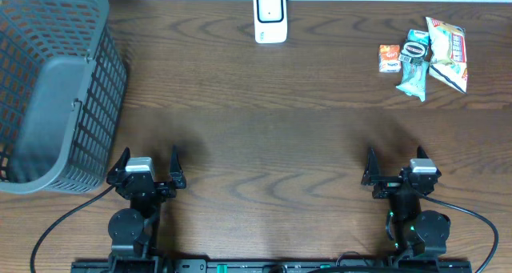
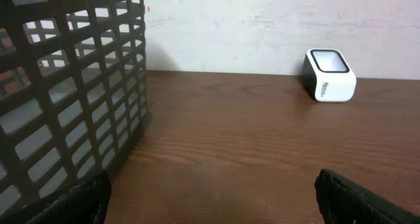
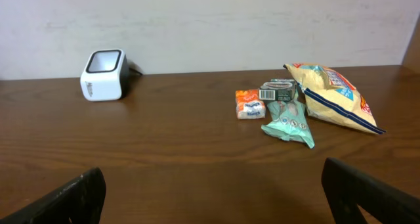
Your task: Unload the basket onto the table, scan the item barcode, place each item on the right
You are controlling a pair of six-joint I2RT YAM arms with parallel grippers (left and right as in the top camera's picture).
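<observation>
**Grippers spread wide and holding nothing at the near edge**

Left gripper sits at 7 o'clock and right gripper at 5 o'clock. The jaws of each stand fully apart with nothing between them.

They rest over a dark wooden table with visible grain, which ends at 12 o'clock against a pale, scuffed wall.

The white barcode scanner stands at 12 o'clock, close to that far edge.

The items lie in a cluster at 2 o'clock: an orange packet, a teal pouch, a small dark box and a yellow-and-white chip bag, touching or overlapping one another.

A grey mesh basket fills 9 to 10 o'clock, running past the table's left edge, near the left gripper.

Bare wood runs from both grippers to the scanner and the cluster.
</observation>
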